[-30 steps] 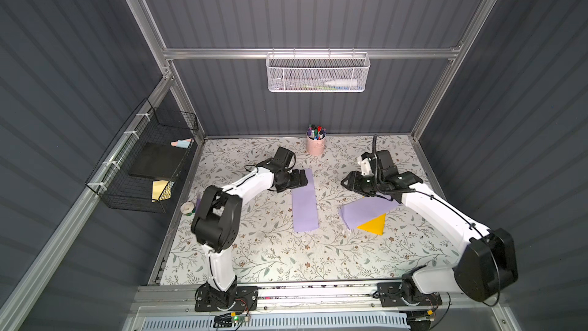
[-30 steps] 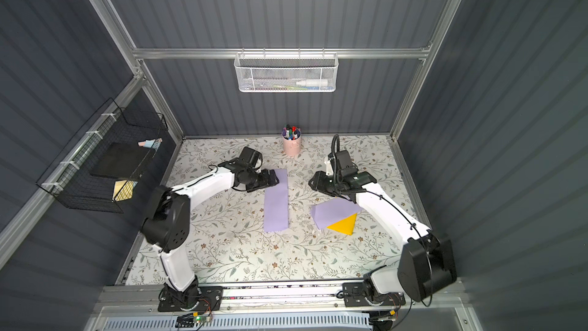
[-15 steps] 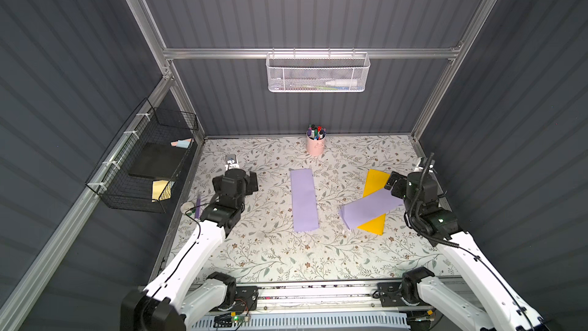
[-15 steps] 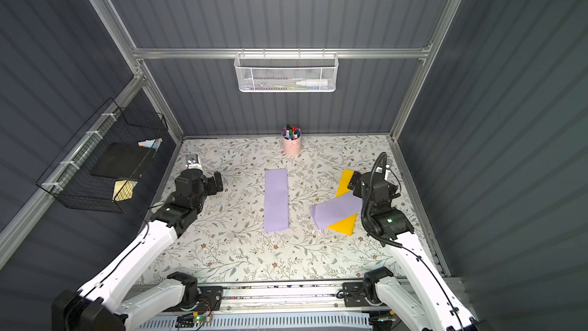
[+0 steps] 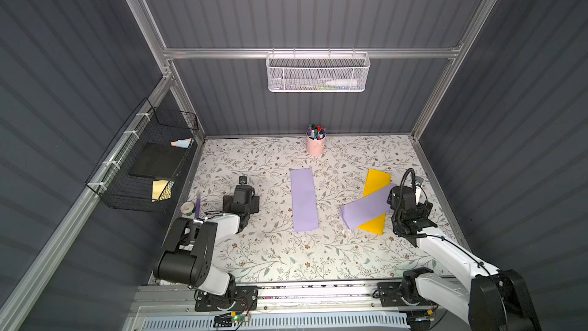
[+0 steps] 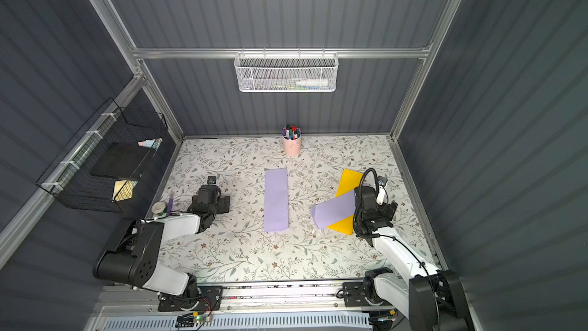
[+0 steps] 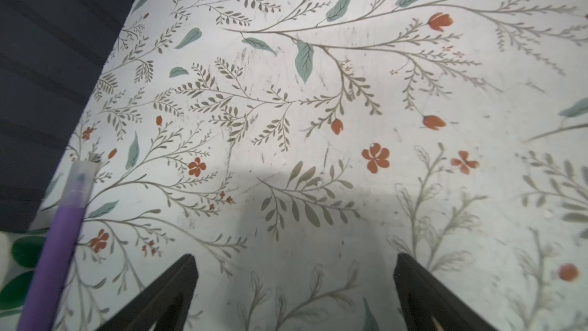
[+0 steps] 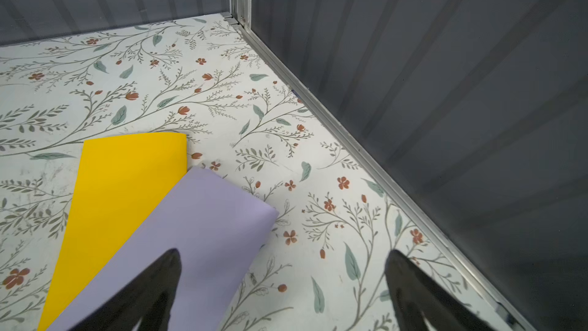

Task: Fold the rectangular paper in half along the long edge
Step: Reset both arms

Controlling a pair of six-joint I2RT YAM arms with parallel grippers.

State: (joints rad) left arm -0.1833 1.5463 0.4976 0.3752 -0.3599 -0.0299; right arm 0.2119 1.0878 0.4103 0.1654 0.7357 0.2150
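Arms on both sides have pulled back since a second ago. Then the left gripper [image 5: 240, 200] was at the end of the narrow lavender paper strip [image 5: 304, 200] nearest the pink cup of pens [image 5: 315, 146], and the right gripper [image 5: 410, 205] was well above the other papers. Now neither touches anything.

That strip lies flat and alone on the floral tabletop [image 5: 270, 249], straight out from the pink cup toward the robot's bases, its long edges pointing back at the cup. It looks slim and even-edged, so I'd judge the fold made and released, the job all but finished.

On the robot's left of the cup, the left arm is tucked low with its elbow folded back. Its fingers are spread wide over bare tabletop, with a purple pen [image 7: 60, 243] lying beside them. The right arm is drawn in too, well to the cup's right. Its fingers are spread and empty, hovering above one end of a second lavender sheet [image 8: 197, 243] that lies slantwise across a yellow paper sheet [image 8: 121, 186].
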